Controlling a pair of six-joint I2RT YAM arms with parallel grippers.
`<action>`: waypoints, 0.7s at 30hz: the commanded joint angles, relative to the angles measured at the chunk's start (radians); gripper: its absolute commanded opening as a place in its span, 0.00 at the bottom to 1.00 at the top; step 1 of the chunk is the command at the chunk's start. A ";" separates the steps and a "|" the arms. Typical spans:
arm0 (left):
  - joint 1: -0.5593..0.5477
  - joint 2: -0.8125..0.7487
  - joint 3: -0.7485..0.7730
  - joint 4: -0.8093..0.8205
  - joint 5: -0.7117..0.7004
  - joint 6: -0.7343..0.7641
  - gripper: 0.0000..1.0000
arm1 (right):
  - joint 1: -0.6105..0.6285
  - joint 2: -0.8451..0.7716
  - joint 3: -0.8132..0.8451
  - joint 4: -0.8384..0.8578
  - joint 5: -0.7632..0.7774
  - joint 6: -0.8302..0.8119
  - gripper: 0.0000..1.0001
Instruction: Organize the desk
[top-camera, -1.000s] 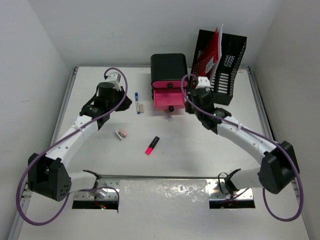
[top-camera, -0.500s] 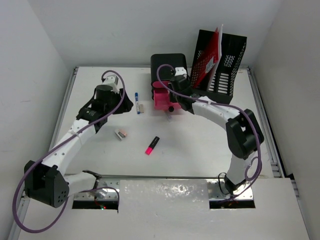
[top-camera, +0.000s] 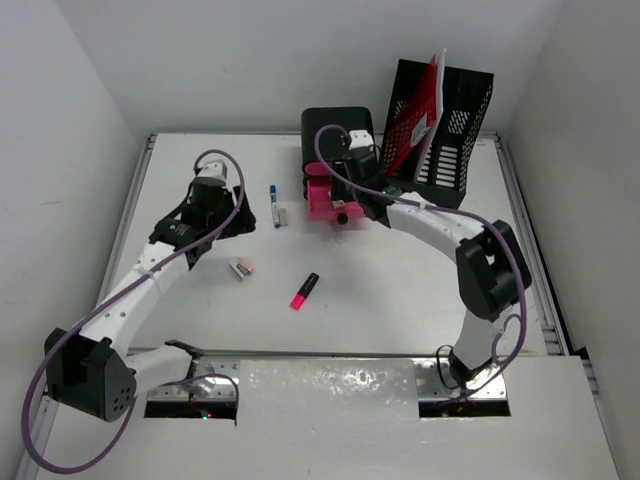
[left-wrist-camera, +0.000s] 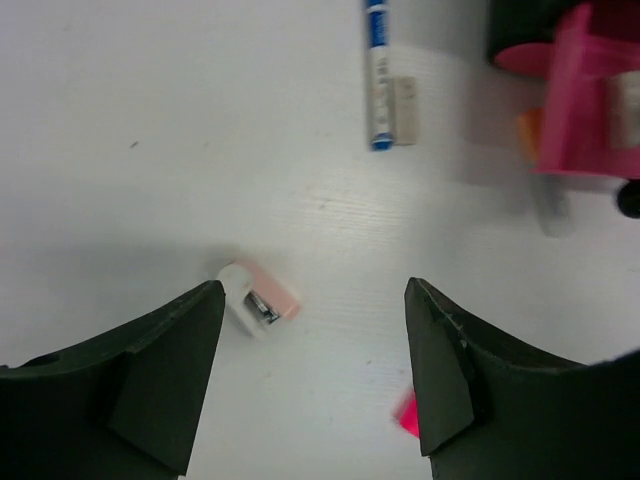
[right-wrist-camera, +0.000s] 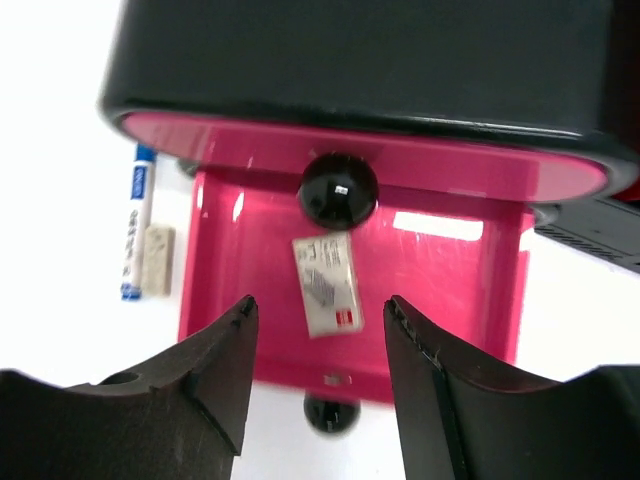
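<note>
With the right gripper (right-wrist-camera: 320, 305) spread wide and holding nothing above the pink drawer (right-wrist-camera: 470, 270), where a white packet (right-wrist-camera: 328, 285) lies flat on the floor, we judge it best to lift straight up, clear of the black knob (right-wrist-camera: 338, 190), before swinging away. The left gripper (left-wrist-camera: 315, 290), likewise wide and empty over the white desk (top-camera: 400, 290), should centre on the small pink-and-white piece (left-wrist-camera: 258, 300), which sits nearer one finger than the other, before coming down. The packet carries grey print and a red mark, and the blue marker (left-wrist-camera: 378, 75) a white label, but we can read neither.
</note>
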 joint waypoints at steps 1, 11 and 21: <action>-0.005 0.026 0.061 -0.200 -0.222 -0.094 0.66 | 0.015 -0.118 -0.013 0.043 -0.035 -0.061 0.51; -0.005 0.115 -0.052 -0.289 -0.228 -0.315 0.86 | 0.060 -0.400 -0.313 0.100 -0.033 -0.058 0.53; 0.001 0.269 -0.136 -0.086 -0.152 -0.450 0.86 | 0.065 -0.679 -0.485 -0.006 0.007 -0.078 0.53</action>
